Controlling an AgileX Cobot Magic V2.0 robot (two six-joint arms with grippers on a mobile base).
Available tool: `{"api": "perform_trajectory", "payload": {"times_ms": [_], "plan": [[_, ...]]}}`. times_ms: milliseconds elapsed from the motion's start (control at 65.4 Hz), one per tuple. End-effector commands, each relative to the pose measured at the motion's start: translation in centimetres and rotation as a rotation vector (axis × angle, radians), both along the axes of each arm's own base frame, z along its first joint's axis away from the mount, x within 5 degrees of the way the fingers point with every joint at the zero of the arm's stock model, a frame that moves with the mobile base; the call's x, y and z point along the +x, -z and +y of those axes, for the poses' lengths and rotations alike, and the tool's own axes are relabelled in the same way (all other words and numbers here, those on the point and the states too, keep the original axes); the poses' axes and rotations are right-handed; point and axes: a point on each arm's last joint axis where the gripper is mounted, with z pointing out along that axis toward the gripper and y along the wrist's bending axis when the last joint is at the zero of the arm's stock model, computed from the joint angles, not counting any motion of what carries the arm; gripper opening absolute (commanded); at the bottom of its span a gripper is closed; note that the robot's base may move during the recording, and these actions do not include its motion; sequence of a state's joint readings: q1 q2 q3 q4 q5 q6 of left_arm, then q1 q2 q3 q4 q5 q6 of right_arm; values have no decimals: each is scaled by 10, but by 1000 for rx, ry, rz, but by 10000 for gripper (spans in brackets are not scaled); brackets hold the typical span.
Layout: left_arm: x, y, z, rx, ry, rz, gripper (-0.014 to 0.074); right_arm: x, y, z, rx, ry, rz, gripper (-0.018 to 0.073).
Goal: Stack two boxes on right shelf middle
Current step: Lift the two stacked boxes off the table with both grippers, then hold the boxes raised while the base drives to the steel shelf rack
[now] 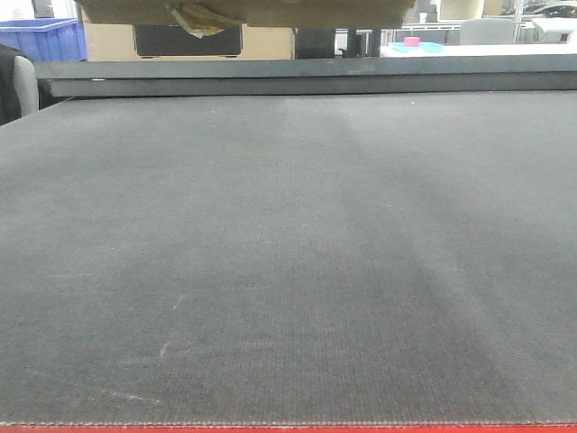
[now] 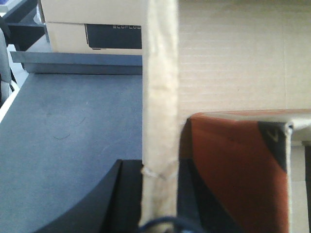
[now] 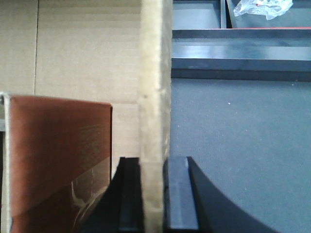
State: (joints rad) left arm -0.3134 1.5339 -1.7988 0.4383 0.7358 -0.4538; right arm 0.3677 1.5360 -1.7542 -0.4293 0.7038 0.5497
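A large brown cardboard box (image 1: 270,11) hangs at the top of the front view, above the mat; only its underside shows, and neither gripper shows in that view. In the left wrist view my left gripper (image 2: 158,167) is shut on the box's upright wall (image 2: 159,97), seen edge-on. The right gripper (image 3: 154,162) is shut on the opposite wall (image 3: 155,73). A red-brown box with glossy tape (image 3: 58,155) sits inside the large one and also shows as the red-brown box (image 2: 233,170) in the left wrist view. I cannot tell whether the grey rail (image 1: 306,77) beyond the mat belongs to the shelf.
A dark grey textured mat (image 1: 288,262) with a red front edge (image 1: 288,428) fills the ground below. A blue bin (image 1: 41,38) stands at the back left. A printed carton (image 2: 92,29) sits behind the rail. A crumpled plastic bag (image 3: 265,7) lies far right.
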Motion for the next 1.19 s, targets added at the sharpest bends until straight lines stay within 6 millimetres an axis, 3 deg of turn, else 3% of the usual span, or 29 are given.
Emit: {"api": "perform_trajectory", "payload": {"times_ms": [0, 536, 1178], "plan": [[-8, -16, 7, 15, -2, -83, -111, -2, -14, -3, -11, -6, -89, -151], [-7, -16, 7, 15, -2, -84, -111, -2, -15, -3, -9, -12, -100, -151], [-7, -17, 6, 15, -1, -86, -111, -1, -28, 3, 22, -76, -240, -151]]}}
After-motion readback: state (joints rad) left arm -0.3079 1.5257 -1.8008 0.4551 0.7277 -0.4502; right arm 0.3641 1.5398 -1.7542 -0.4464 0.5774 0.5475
